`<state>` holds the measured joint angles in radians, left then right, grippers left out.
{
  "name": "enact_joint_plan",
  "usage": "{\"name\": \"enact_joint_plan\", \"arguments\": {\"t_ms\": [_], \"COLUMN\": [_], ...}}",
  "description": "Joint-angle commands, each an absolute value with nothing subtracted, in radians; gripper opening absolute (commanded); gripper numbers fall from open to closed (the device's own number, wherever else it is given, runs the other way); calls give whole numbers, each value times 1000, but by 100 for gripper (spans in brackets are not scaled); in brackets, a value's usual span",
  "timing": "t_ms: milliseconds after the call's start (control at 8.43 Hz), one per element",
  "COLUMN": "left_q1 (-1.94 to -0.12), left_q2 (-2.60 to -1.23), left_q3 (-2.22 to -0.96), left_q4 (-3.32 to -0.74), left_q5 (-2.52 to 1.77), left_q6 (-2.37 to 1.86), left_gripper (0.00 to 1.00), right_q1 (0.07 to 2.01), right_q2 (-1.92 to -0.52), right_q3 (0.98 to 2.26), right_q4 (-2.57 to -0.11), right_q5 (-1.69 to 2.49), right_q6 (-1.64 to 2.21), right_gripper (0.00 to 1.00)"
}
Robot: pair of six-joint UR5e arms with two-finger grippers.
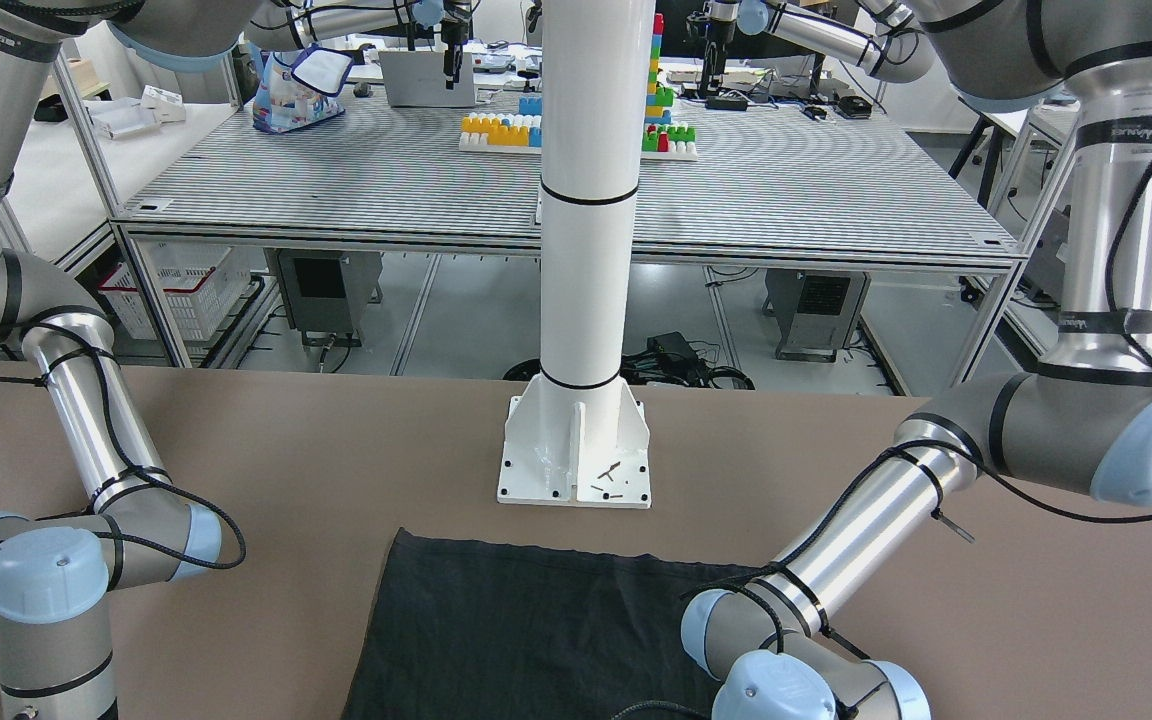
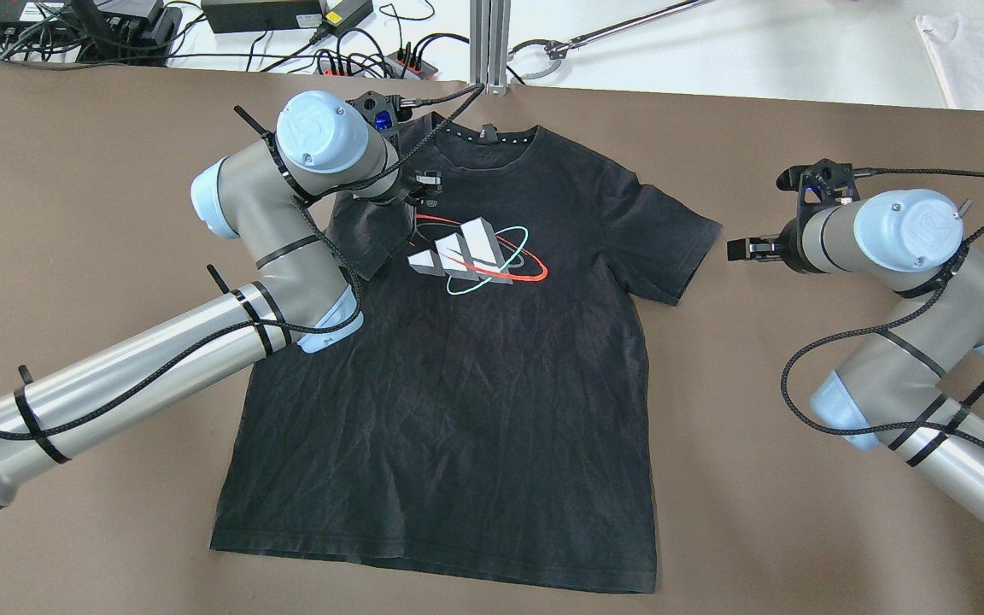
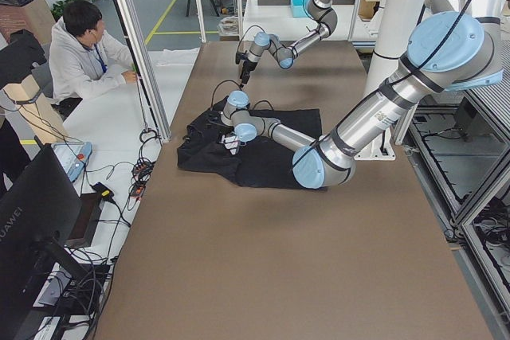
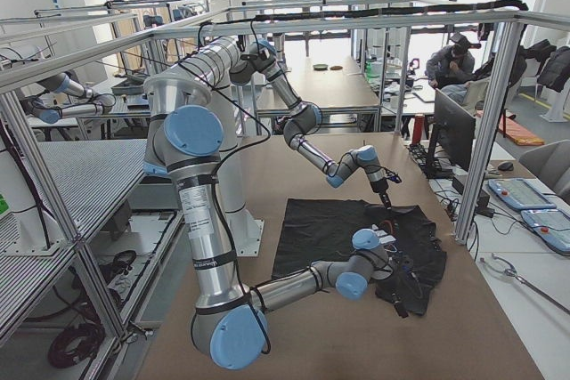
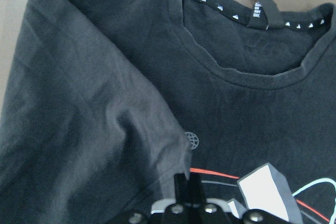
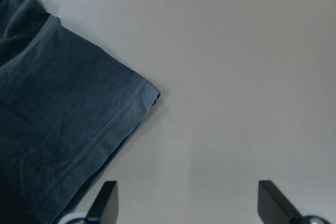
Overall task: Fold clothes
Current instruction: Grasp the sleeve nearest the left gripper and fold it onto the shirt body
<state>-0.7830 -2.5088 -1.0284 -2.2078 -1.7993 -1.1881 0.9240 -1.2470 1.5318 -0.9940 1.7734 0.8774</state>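
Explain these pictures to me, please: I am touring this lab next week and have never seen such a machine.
These are six views of one moment. The machine is two robot arms at a brown table, each ending in two-finger jaws. One camera faces the robot across the table, one looks down from behind it, two stand at the table's ends, and one rides on each wrist. A black T-shirt lies spread on the table, print up; the robot's job is to fold it. The left arm appears to have its jaws shut on one sleeve, which lies folded over the chest, as the left wrist picture shows. The right arm holds nothing: its jaws are open above bare table, just beside the other sleeve.
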Motion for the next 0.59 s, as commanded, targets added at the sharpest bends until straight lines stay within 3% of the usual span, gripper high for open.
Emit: {"name": "enact_joint_plan", "arguments": {"t_ms": [0,237,474], "left_q1": [-766,-765,-762], "left_q2": [-2508,-2511,-2511], "left_q3": [-1012,-1017,-1017], "left_q4": [-2224,-2235,-2237], "left_q5": [-1754,-1741,-1740], "left_q6": [-1192,-1206,-1206], "left_gripper": [99,100,100], "right_q1": [922,922,922], "right_q2": [-1244,-1180,-1079], "right_q3": [1523,1446,1222], "right_q4": [-994,-951,-721], "right_q5": [1772,1776,1792], "right_q6": [877,987,1139], "right_gripper": [94,92,89]}}
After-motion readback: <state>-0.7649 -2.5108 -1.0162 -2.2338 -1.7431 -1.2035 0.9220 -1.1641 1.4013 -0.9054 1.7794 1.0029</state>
